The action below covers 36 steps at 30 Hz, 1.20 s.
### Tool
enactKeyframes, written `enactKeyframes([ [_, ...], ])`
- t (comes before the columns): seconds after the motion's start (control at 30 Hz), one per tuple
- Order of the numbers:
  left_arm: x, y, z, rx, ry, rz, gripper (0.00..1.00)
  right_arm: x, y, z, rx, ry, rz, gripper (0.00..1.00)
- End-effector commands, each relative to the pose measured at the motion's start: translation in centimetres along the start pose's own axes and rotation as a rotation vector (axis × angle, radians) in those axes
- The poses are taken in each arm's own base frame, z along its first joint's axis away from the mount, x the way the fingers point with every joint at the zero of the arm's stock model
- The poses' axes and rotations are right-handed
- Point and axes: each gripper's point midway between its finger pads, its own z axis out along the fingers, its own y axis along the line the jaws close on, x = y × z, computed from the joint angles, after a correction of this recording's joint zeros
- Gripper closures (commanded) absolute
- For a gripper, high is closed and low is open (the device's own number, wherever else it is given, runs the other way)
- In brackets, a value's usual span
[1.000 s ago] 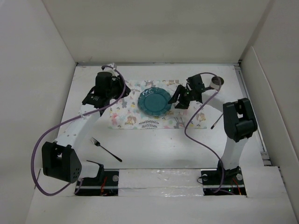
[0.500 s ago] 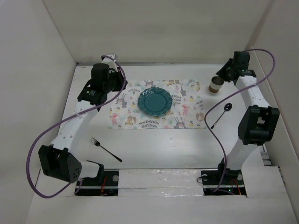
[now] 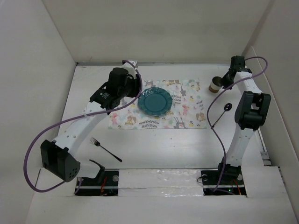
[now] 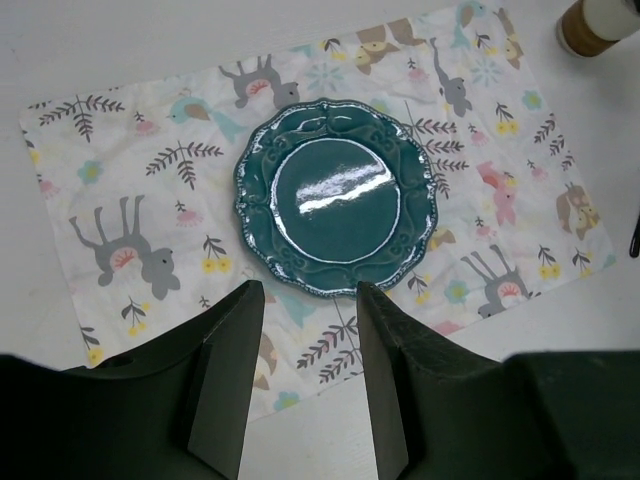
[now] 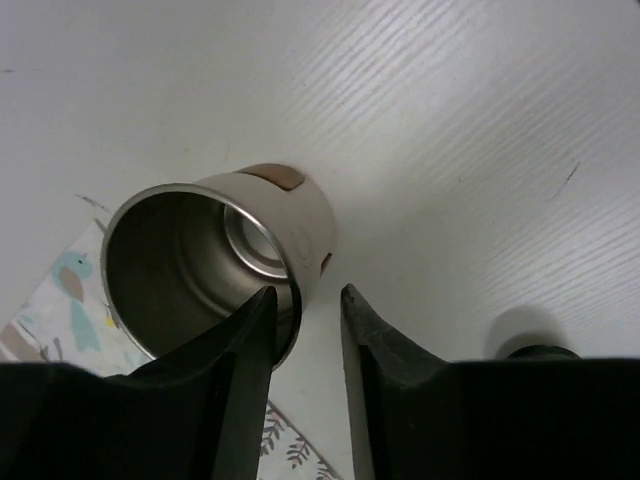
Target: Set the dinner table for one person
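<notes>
The dinner table (image 3: 159,144) is a white surface. A leaf-and-animal placemat (image 3: 187,105) lies on it with a teal plate (image 3: 154,101) near its middle. My left gripper (image 3: 132,89) hangs open above the mat's far left part, just short of the plate (image 4: 335,195), with nothing between its fingers (image 4: 235,360). A metal-lined white cup (image 3: 215,84) with a brown base stands upright off the mat's far right corner. My right gripper (image 5: 305,292) is nearly closed at the cup (image 5: 215,260): the rim runs by the left finger (image 5: 240,340) and the other stands clear.
A black spoon (image 3: 219,115) lies right of the mat. A black fork (image 3: 105,149) lies on the near left of the table. White walls close in the left, back and right sides. The cup (image 4: 598,22) also shows at the left wrist view's top right corner.
My right gripper left the plate's side, swung to the far right corner, then came down to the cup. My left gripper moved right from the mat's left end toward the plate.
</notes>
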Motion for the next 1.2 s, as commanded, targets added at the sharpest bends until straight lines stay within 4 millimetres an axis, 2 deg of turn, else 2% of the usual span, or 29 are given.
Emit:
enactKeyframes([
  [0.0,-1.6,0.1,-0.3,-0.007,-0.039,0.004,0.61,-2.5,0.7,-1.2,-0.006,-0.064,-0.007,0.8],
  [0.07,-1.5,0.0,-0.2,-0.006,-0.036,-0.002,0.62,-2.5,0.8,-1.4,-0.006,-0.064,-0.001,0.98],
  [0.13,-1.6,0.0,-0.2,-0.004,-0.037,-0.005,0.62,-3.1,1.2,-2.2,-0.008,-0.105,-0.005,1.0],
  [0.17,-1.6,-0.1,-0.1,-0.003,-0.036,-0.006,0.62,-3.9,2.2,-3.8,-0.031,-0.147,-0.012,1.0],
  [0.23,-1.6,-0.1,0.0,-0.003,-0.033,-0.009,0.62,-4.9,3.9,-5.6,-0.086,-0.204,-0.024,1.0],
  [0.27,-1.5,-0.1,0.2,-0.003,-0.029,-0.011,0.62,-5.4,5.0,-7.1,-0.125,-0.229,-0.028,1.0],
  [0.37,-1.4,-0.1,0.4,-0.002,-0.024,-0.017,0.63,-4.4,8.6,-9.2,-0.213,-0.216,-0.095,1.0],
  [0.4,-1.3,-0.2,0.4,-0.002,-0.022,-0.021,0.63,-2.9,9.9,-9.3,-0.227,-0.186,-0.128,1.0],
  [0.47,-1.2,-0.1,0.4,-0.003,-0.021,-0.023,0.63,-1.6,11.5,-9.8,-0.257,-0.165,-0.171,1.0],
  [0.5,-1.2,-0.1,0.4,-0.003,-0.021,-0.023,0.63,0.0,12.7,-9.6,-0.274,-0.141,-0.2,1.0],
  [0.6,-1.0,-0.1,0.2,-0.003,-0.021,-0.023,0.63,1.5,14.1,-9.3,-0.293,-0.117,-0.227,1.0],
  [0.63,-0.7,0.0,0.3,-0.004,-0.013,-0.024,0.63,2.4,14.6,-8.7,-0.292,-0.096,-0.241,1.0],
  [0.7,-0.8,0.0,0.1,-0.003,-0.018,-0.024,0.63,2.5,15.8,-8.5,-0.313,-0.093,-0.25,1.0],
  [0.73,-0.6,0.0,0.1,-0.004,-0.015,-0.025,0.64,3.6,15.8,-6.4,-0.279,-0.062,-0.277,1.0],
  [0.8,-0.6,0.0,-0.1,-0.003,-0.018,-0.025,0.64,3.0,16.2,-6.6,-0.274,-0.066,-0.276,1.0],
  [0.83,-0.5,0.0,-0.1,-0.004,-0.013,-0.024,0.64,3.8,16.5,-5.8,-0.261,-0.048,-0.289,1.0],
  [1.0,0.0,0.1,-0.4,-0.005,-0.009,-0.028,0.64,4.7,16.3,-4.6,-0.236,-0.039,-0.285,1.0],
  [1.17,0.3,0.2,-0.5,-0.006,-0.006,-0.039,0.64,5.2,15.1,-3.8,-0.185,-0.03,-0.277,1.0],
])
